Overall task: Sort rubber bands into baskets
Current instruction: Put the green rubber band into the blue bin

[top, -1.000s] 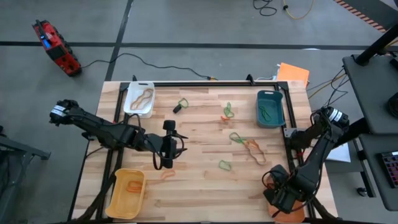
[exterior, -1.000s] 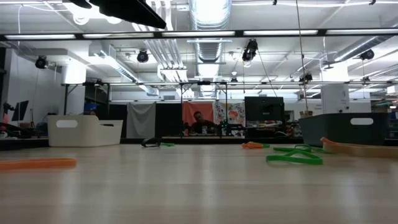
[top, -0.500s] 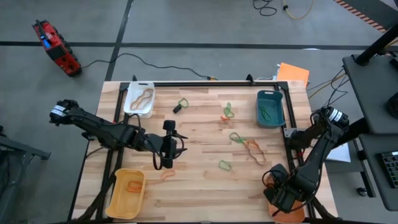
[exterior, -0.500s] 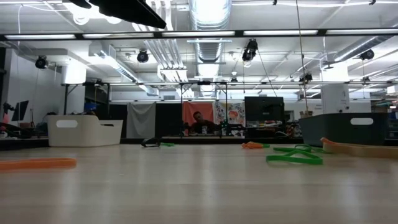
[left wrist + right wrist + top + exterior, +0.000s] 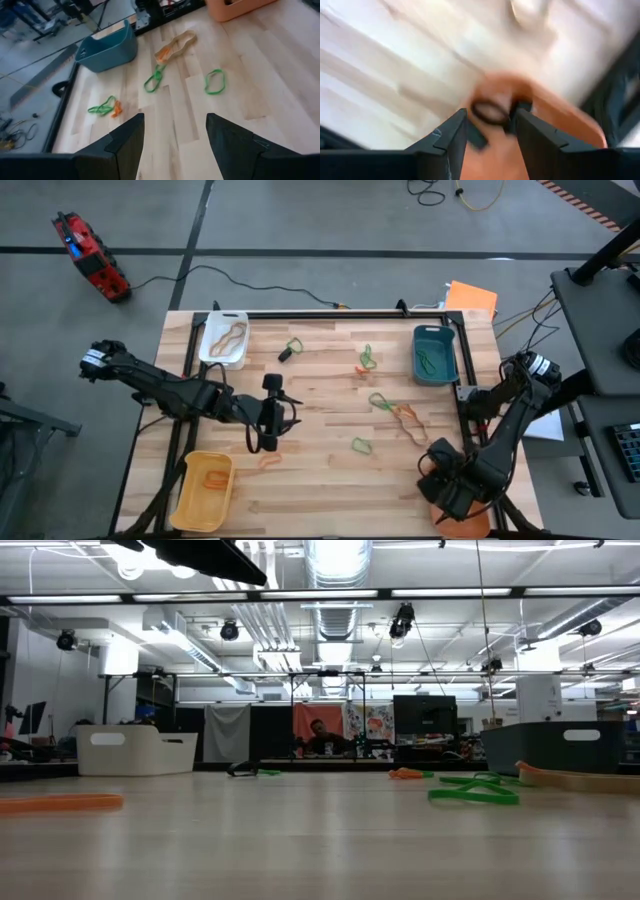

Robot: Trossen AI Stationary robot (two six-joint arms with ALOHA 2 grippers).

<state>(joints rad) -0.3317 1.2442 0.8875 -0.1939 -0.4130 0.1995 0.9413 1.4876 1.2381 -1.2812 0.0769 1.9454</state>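
Observation:
Rubber bands lie loose on the wooden table: green ones (image 5: 361, 445) (image 5: 367, 358) (image 5: 293, 345), a tan one (image 5: 410, 423) and an orange one (image 5: 268, 461). The white basket (image 5: 223, 338) holds a tan band, the teal basket (image 5: 434, 353) a green one, the yellow basket (image 5: 205, 488) an orange one. My right gripper (image 5: 450, 498) hangs open, pointing down, over the orange basket (image 5: 478, 522). A black band (image 5: 488, 111) shows blurred just past its fingertips. My left gripper (image 5: 175, 145) stands open above the table's middle left, with nothing between its fingers. My right gripper points down over the orange basket, with the black band (image 5: 488, 111) just beyond the gap between its fingertips. The view is blurred, and I cannot tell whether a finger still touches the band.
A small black piece (image 5: 284, 354) lies near the far edge beside a green band. A black frame (image 5: 330, 313) rims the table. An orange sheet (image 5: 470, 297) lies beyond the far right corner. Bare wood lies along the near edge between the yellow and orange baskets.
My right gripper has stayed over the orange basket but has tipped and turned a little at the wrist, and its body now shows slightly farther toward the table's left. The loose bands have not moved.

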